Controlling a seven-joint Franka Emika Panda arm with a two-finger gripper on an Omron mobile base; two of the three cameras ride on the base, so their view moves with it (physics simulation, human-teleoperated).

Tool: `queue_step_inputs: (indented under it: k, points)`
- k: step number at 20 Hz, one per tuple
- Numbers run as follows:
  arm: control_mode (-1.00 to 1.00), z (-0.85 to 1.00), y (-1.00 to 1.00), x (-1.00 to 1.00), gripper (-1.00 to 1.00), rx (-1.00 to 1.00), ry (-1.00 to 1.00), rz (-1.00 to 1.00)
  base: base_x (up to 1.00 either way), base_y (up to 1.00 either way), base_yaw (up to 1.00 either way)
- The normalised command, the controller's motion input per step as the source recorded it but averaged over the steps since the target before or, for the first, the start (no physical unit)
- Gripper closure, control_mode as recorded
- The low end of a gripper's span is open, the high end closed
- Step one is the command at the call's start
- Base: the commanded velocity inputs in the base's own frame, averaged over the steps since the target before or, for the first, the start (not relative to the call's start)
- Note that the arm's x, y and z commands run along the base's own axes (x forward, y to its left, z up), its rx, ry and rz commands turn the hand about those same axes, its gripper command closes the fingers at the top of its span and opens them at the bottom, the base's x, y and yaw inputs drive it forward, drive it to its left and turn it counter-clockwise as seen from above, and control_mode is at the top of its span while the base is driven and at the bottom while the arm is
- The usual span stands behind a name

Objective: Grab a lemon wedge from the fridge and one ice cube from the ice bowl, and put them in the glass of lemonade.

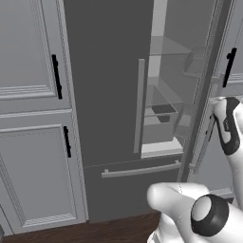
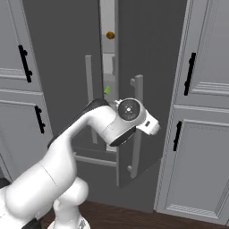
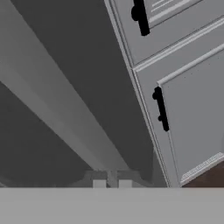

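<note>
Closed to a narrow slit, the two-finger gripper is seen in the hand view at the base of the long light-grey vertical bar handle of the tall dark-grey two-door fridge, apparently clamped on it. That right door is swung partly open, so the pale interior with glass shelves lies beyond the door from the hand, and the door stands between them. Light-grey panelled cabinets with black handles flank the appliance; a small green-yellow piece, possibly the lemon wedge, shows in the gap below a small round orange ball.
</note>
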Motion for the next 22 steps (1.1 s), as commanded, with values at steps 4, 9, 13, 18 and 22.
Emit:
queue_step_inputs:
  k: [4, 9, 13, 18, 22]
  points:
    - [-1.0, 0.32, -0.11, -0.66, -1.0, 0.0, 0.02, -0.13, 0.0, 0.0, 0.0]
    - [-1.0, 0.75, 0.7, -0.66, -1.0, -0.12, -0.05, 0.0, 0.0, 0.0, 0.0]
    - [-1.0, 0.5, 1.0, -0.07, -1.0, -0.27, 0.06, 0.0, 0.0, 0.0, 0.0]
    - [-1.0, 0.06, 1.0, 0.35, -1.0, -0.35, 0.23, -0.01, 0.0, 0.0, 0.0]
    - [-1.0, 0.0, 0.59, 0.7, -1.0, -0.35, 0.24, -0.21, 0.0, 0.0, 0.0]
